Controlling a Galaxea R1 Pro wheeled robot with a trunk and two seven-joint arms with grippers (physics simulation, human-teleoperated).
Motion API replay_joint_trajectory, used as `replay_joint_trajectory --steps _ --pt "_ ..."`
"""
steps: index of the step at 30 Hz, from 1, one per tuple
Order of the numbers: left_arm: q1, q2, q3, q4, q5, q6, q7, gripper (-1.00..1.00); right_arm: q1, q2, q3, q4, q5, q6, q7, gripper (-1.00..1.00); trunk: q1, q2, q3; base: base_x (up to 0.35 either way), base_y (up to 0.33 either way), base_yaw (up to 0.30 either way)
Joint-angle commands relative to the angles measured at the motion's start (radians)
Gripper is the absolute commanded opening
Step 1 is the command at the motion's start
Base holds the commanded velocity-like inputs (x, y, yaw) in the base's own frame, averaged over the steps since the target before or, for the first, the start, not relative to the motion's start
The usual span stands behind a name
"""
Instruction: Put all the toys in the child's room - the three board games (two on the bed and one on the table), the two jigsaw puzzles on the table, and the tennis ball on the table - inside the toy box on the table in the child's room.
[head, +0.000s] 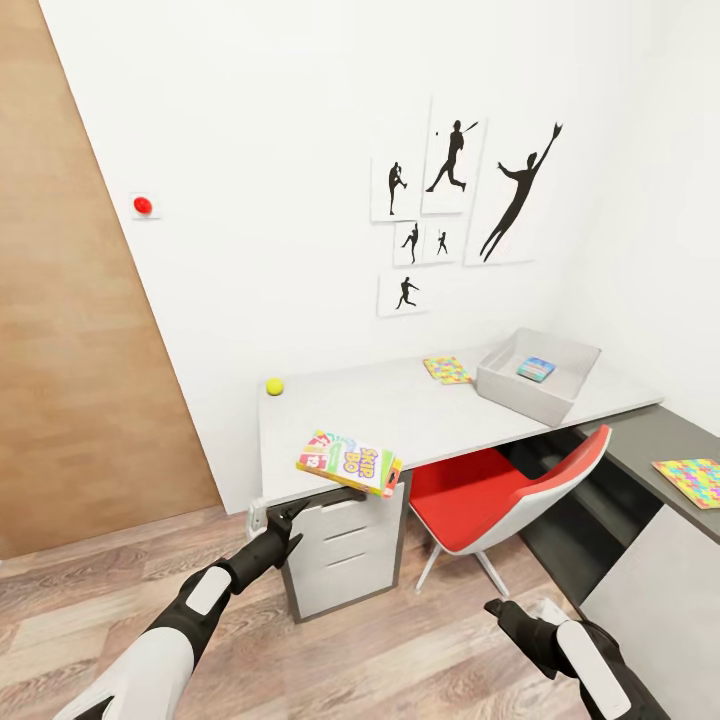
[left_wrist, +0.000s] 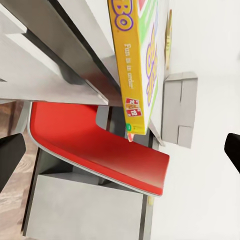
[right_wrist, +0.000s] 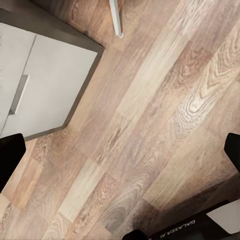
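Where the white wall meets the wooden floor, the long smooth table (head: 420, 415) with a pale grey top stands on white drawers, and it joins a lower dark grey part at the side. A shiny red and white chair (head: 500, 495) is tucked partly under it, with its seat, curved back and some of its legs showing. On the far end of the top sits the light grey toy box (head: 505, 385), open on top with sloping walls; a small blue flat thing lies inside, too small to name. A flat yellow, green and red board game box (head: 350, 462) with big cartoon letters hangs over the near edge of the table. One thin jigsaw puzzle (head: 447, 369), covered in bright little pieces, lies just beside the toy box. A second bright puzzle (head: 692, 482) lies on the dark part, cut off by the picture edge. The small round yellow tennis ball (head: 274, 386) rests near the wall.

The left gripper (head: 290, 518) reaches up, just below the game box, with its dark fingers (left_wrist: 10, 155) spread wide and holding nothing. The right gripper (head: 500, 608) hangs low over the floor, fingers (right_wrist: 10, 157) also wide apart and empty.
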Motion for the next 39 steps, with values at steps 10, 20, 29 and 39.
replay_joint_trajectory --steps 10,20,29,39 --pt "-0.001 -0.001 0.004 0.001 0.004 0.008 0.0 1.0 0.0 0.003 0.001 -0.003 -0.01 0.003 -0.009 1.0 0.0 -0.001 -0.001 0.0 0.0 0.0" --pt "-0.001 -0.001 0.004 0.001 0.003 0.008 0.001 1.0 0.0 -0.005 0.003 -0.012 -0.011 0.007 0.017 1.0 0.0 -0.001 -0.001 0.026 0.0 0.0" --pt "-0.001 0.0 0.004 0.002 0.003 0.008 0.001 1.0 0.063 -0.102 0.046 -0.143 0.044 0.013 0.346 1.0 0.0 -0.001 -0.001 0.017 0.0 0.0" --pt "-0.001 0.001 0.004 0.002 0.003 0.008 0.001 1.0 0.18 -0.181 0.051 -0.34 0.112 0.015 0.734 1.0 0.0 -0.001 -0.001 0.001 0.0 0.0"
